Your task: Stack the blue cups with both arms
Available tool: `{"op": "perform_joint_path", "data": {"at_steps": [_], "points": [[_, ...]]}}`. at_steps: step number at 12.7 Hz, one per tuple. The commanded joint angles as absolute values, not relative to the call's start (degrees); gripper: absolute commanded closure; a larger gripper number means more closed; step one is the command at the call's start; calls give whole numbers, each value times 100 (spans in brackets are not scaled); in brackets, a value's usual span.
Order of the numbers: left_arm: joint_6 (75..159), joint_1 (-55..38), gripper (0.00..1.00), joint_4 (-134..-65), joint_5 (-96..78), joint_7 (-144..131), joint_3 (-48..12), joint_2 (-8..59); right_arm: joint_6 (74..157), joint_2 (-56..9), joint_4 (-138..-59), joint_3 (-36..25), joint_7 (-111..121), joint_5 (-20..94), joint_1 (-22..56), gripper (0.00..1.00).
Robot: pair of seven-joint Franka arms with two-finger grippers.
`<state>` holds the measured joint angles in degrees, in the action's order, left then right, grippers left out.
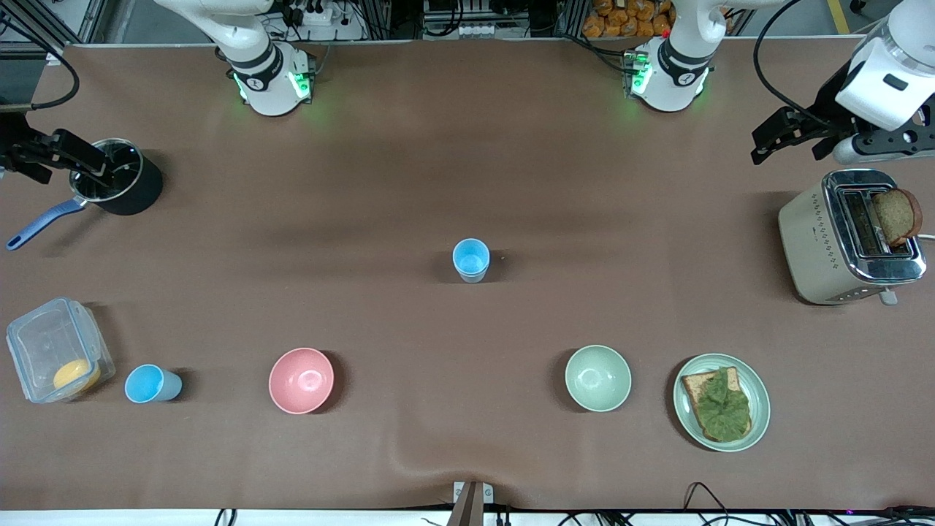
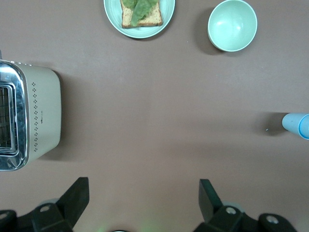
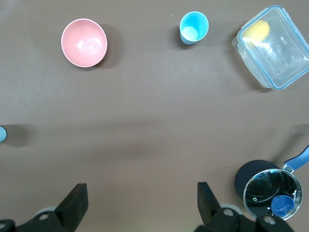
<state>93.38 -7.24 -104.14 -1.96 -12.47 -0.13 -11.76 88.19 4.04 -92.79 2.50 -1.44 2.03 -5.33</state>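
While both stand upright, blue cups (image 1: 470, 258) (image 1: 150, 384) light, tapered, handleless, well apart

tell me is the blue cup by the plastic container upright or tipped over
Upright. The blue cup beside the plastic container shows its open round rim facing up, with its inner bottom visible in the right wrist view.

1. Overhead light was even and bright across the brown desk (image 1: 409, 146).
2. Shadows were soft and short beside each object.
3. The toaster (image 1: 847, 237) chrome showed glare.
4. Green glow marked both arm bases.
5. All views were sharp.
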Motion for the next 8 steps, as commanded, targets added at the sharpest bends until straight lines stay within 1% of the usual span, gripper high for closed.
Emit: {"op": "perform_joint_path", "data": {"at_steps": [1,4,6,8], "points": [[9211,-633,0,-10161,-70,-934,-36,-1046,8868,422,-9325,369,-185,149,-668,0],[9211,-580,0,-9985,-70,-677,61,-932,8868,404,-9325,369,-185,149,-668,0],[9202,-563,0,-9696,-53,-633,105,-862,8903,404,-9325,369,-185,149,-659,0],[9193,-527,0,-9580,-61,-624,132,-853,8903,404,-9325,369,-185,149,-659,0]]}}
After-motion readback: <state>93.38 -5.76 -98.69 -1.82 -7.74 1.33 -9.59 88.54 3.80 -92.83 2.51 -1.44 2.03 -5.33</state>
